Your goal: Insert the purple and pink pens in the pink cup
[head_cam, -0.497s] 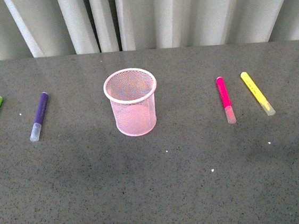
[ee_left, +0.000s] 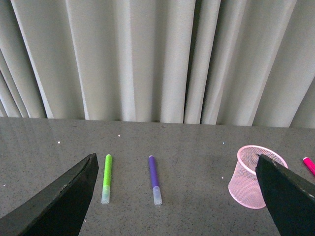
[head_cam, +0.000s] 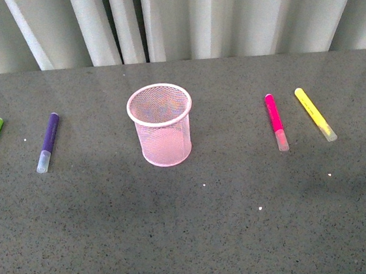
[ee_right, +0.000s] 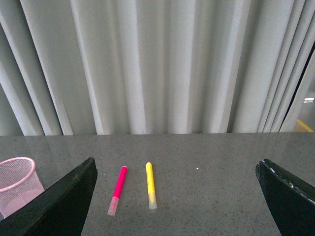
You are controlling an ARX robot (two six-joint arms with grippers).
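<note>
**Two pens to fetch, nothing gripped yet**

Neither arm shows in the front view and no pen is in the cup, so the step in hand looks like the first reach.

The left fingers point(ee_left: 64, 201) are spread wide with nothing between them, held above the counter point(head_cam: 193, 234). Ahead of them, nearer one finger, lies the lime-green marker point(ee_left: 106, 178) (a decoy, to be left alone). The purple pen point(ee_left: 154, 179) lies flat just beside it on the cup's side, roughly in line with the gap between the fingers, with its pale cap end nearest them. I would centre the reach on the purple barrel and turn the fingers to close across its width. The finger on the green side should come down into the strip of counter between the two markers, so that neither is nudged.

The pink cup point(head_cam: 165, 139) stands upright and empty, off to the inner side of both sets of fingers and well apart from every pen. The mesh probably weighs little. A pen is better tipped upright over the opening and lowered inside than let go against the rim, which might topple the cup.

The right fingers point(ee_right: 59, 206) are also spread and hold nothing. The pink pen point(ee_right: 118, 189) lies ahead of them, toward the finger on the cup's side, cap end nearest. The yellow marker point(ee_right: 150, 185) lies just beside it on the side away from the cup (close enough to be caught by mistake), so the same narrow, crosswise closing applies.
</note>
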